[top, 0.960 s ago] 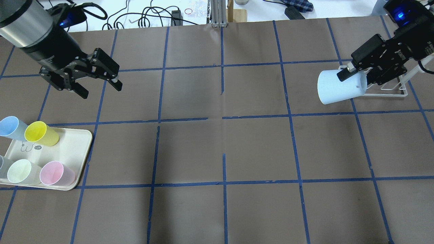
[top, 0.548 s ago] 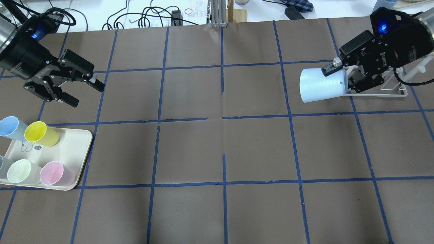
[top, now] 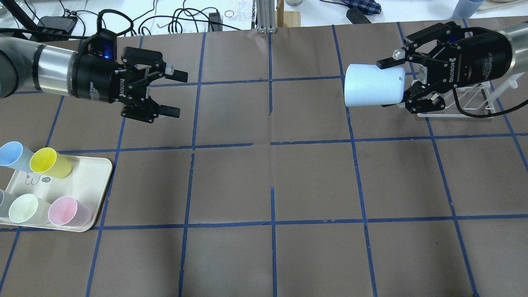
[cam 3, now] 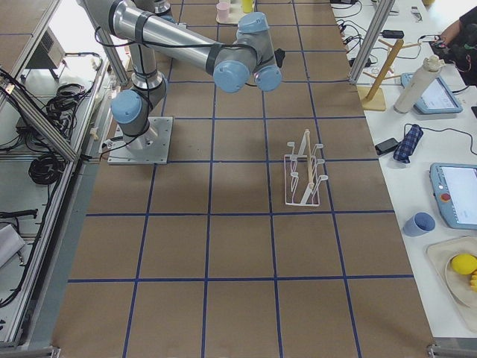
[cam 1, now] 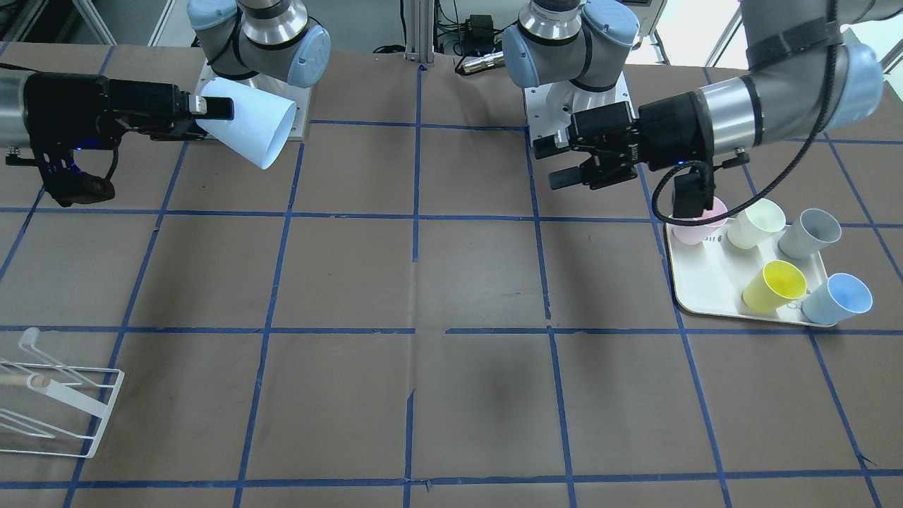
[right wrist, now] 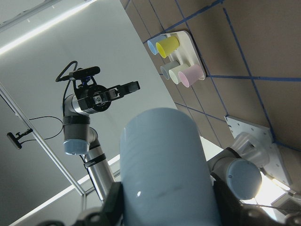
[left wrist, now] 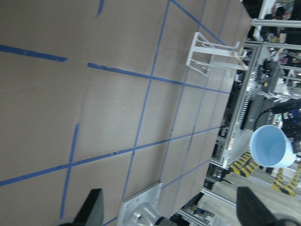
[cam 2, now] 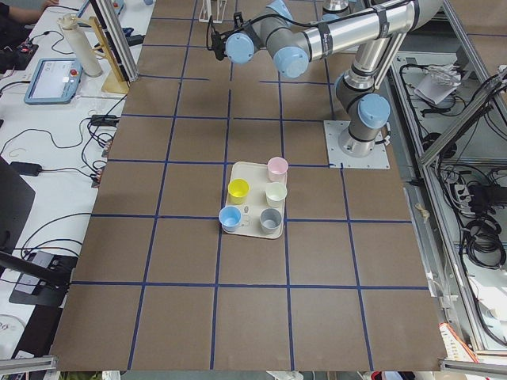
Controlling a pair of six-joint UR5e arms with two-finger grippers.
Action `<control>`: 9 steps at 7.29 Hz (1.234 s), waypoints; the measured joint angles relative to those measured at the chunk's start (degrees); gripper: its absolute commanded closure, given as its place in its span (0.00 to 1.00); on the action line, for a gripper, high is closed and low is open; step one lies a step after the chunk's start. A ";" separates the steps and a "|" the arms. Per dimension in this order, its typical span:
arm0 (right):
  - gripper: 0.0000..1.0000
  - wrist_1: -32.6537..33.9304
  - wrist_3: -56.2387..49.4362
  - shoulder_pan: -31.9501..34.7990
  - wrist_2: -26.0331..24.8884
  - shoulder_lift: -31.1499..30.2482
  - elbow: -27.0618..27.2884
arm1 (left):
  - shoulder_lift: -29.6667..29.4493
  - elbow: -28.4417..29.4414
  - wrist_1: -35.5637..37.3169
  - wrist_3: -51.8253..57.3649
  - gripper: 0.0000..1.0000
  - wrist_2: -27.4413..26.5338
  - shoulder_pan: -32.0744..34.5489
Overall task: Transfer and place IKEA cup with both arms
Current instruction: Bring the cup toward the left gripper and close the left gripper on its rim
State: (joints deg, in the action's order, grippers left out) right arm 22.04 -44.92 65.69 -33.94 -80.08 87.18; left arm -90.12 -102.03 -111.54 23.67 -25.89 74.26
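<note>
The IKEA cup, light blue, lies on its side in the air with its mouth towards the table's middle. My right gripper is shut on its base end, in front of the white rack. The cup shows at the far left of the front view, large in the right wrist view, and mouth-on in the left wrist view. My left gripper is open and empty, tilted somewhat down and pointing right towards the cup, about three grid squares away from it. It also shows in the front view.
A cream tray at the left front holds a blue cup, a yellow cup, a pale green cup, a pink cup and a grey one at the edge. A white wire rack stands behind my right gripper.
My left gripper swung right and up and now points right and somewhat down. My right gripper moved left with the cup and levelled it.
</note>
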 measured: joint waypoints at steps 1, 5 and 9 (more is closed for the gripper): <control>0.63 -1.54 -0.68 1.35 0.69 0.21 0.01 | -0.57 -1.76 1.83 -0.09 0.00 6.49 2.82; 0.63 -2.08 -6.18 8.32 1.56 0.30 -0.06 | -0.62 -5.19 7.91 0.02 0.00 21.56 11.62; 0.63 -2.07 -15.64 11.05 5.50 0.50 -0.02 | -2.91 -9.64 9.51 6.15 0.00 24.28 13.63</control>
State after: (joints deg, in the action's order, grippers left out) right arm 19.97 -60.56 76.74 -28.44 -79.58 87.15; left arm -93.03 -111.67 -102.03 29.82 -1.61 87.89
